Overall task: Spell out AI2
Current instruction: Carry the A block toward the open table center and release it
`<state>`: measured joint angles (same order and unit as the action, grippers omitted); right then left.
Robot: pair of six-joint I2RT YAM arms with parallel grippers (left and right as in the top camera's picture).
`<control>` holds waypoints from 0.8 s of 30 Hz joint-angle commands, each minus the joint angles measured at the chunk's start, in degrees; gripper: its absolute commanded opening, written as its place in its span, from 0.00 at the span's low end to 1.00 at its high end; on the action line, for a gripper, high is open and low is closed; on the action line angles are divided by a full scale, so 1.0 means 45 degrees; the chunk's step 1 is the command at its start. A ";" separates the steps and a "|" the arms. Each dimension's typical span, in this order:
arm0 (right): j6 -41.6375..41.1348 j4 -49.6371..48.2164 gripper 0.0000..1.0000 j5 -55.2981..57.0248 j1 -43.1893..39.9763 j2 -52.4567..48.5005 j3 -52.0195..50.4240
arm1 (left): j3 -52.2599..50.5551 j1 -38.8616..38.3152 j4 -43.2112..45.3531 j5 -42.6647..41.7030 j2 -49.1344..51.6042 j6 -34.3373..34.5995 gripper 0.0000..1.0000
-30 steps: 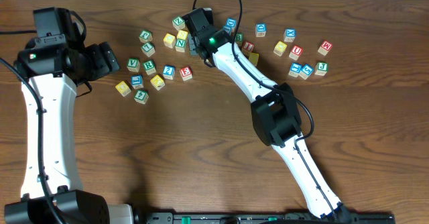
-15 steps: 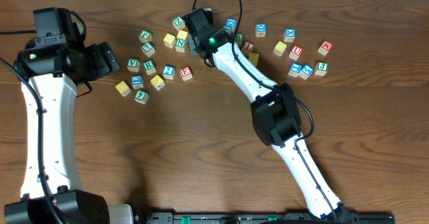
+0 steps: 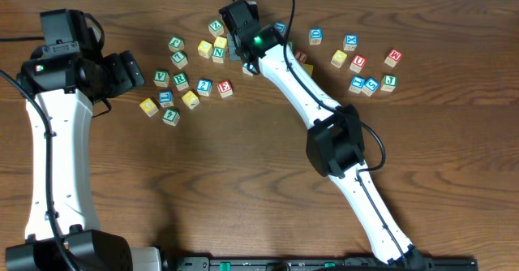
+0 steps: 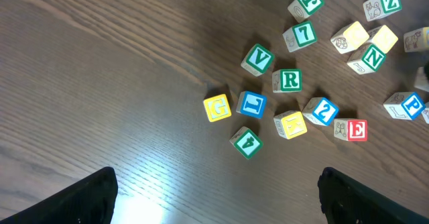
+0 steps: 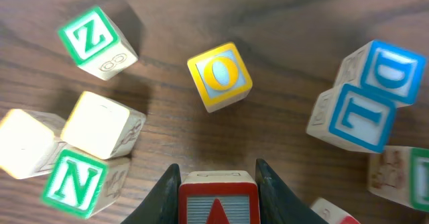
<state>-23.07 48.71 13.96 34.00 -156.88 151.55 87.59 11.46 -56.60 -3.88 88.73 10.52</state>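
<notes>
The right tool [image 5: 218, 174] grips the red "A" cube [image 5: 218, 205] between its fingers, near the yellow "O" cube [image 5: 219, 76] at the back of the surface [image 3: 243, 190]. The left tool [image 4: 214, 197] stands wide, holding nothing. The blue "2" cube [image 4: 320, 111] lies on the wood between a yellow cube [image 4: 290, 124] and the red "E" cube [image 4: 350, 130].

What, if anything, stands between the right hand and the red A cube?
Nothing visible does. The red A cube sits between the fingers of the right hand, which touch its two sides. The yellow O cube lies apart, farther ahead, and the green N cube is off to one side.
</notes>
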 commanded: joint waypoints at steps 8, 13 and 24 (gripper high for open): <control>-0.0165 0.3929 0.25 -0.1282 -0.0053 0.0010 0.3283 | 0.0335 -0.0005 -0.0034 0.0160 -0.0078 0.0073 0.94; -0.0301 0.6664 0.23 -0.2477 0.0029 0.0010 0.4211 | 0.0335 -0.0005 -0.0029 0.0160 -0.0078 0.0073 0.95; -0.0413 0.9292 0.22 -0.2365 0.1093 0.0000 0.2875 | 0.0335 -0.0005 0.0160 0.0160 -0.0078 0.0073 0.95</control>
<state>-23.73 90.37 1.91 36.42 -156.92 166.76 87.59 11.46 -56.25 -3.88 88.73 10.52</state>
